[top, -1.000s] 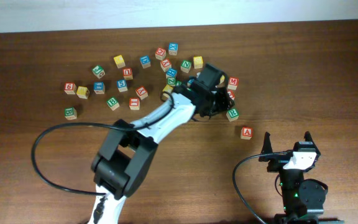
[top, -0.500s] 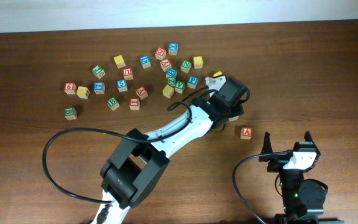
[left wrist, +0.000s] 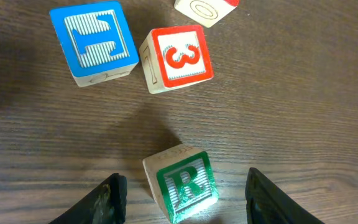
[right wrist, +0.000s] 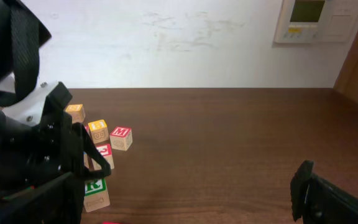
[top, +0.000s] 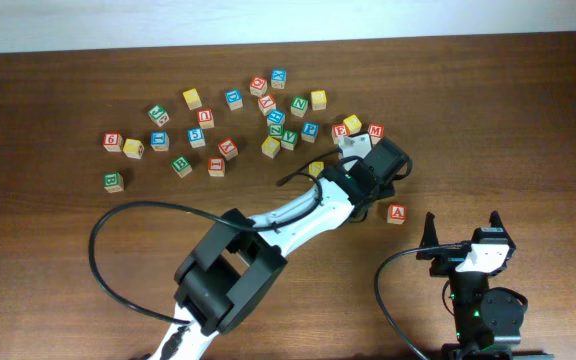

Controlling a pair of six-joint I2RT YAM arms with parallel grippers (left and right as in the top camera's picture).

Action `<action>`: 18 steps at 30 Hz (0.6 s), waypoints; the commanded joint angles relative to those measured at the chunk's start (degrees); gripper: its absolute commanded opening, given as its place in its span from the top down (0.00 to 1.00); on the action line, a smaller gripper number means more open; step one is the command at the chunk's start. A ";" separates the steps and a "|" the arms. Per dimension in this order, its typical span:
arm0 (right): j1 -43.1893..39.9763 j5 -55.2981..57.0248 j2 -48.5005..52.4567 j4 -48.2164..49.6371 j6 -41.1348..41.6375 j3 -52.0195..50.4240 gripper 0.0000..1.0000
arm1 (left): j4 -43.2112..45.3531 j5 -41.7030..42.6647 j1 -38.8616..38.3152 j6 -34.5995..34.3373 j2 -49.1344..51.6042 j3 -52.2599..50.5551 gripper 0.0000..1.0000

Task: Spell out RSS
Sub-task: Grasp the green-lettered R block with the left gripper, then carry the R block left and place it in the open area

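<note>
– Black fingers (left wrist: 107, 200) of the left claw (left wrist: 188, 205) stand wide apart, 1 on each side of the R block (left wrist: 182, 185). Are they on it?

– No. Bare wood shows on both sides, so that claw is open and holds nothing. The block sits flat on the table (left wrist: 303, 118) between them, turned slightly off square to the fingers.

– How will it handle?

– My guess: painted wood, so light, stiff and not fragile. The glossy green face may be a bit slick. I'd pinch 2 opposite side faces, low on the cube, after twisting the wrist to meet them flat. A corner grip could spin it.

– Anything close enough to snag?

– The red block (left wrist: 178, 59) is just beyond it and the blue block (left wrist: 95, 40) sits beside that. Both are apart from the R.

– Where is this on the table?

– Right of the middle, about halfway between the far and near edges. Overhead, the arm hides the R. The A block (top: 397, 213) lies nearer the near edge, and the main cluster (top: 268, 115) spreads toward the far edge.

– Any S blocks?

– Letters there are too small to tell.

– And the right claw (top: 463, 228)?

– Parked by the near edge toward the right corner, spread open and empty.
</note>
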 commanded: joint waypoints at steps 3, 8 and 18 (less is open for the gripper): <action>0.02 0.70 -0.39 -0.31 0.26 -0.35 0.02 | 2.97 -0.85 -0.26 -0.37 3.74 0.15 0.55; 0.02 0.68 -0.39 -0.31 0.26 -0.35 0.02 | 2.93 -0.81 -0.22 -0.20 3.72 0.15 0.66; 0.02 0.68 -0.39 -0.31 0.26 -0.35 0.02 | 0.22 28.57 8.20 0.28 -0.48 0.15 0.76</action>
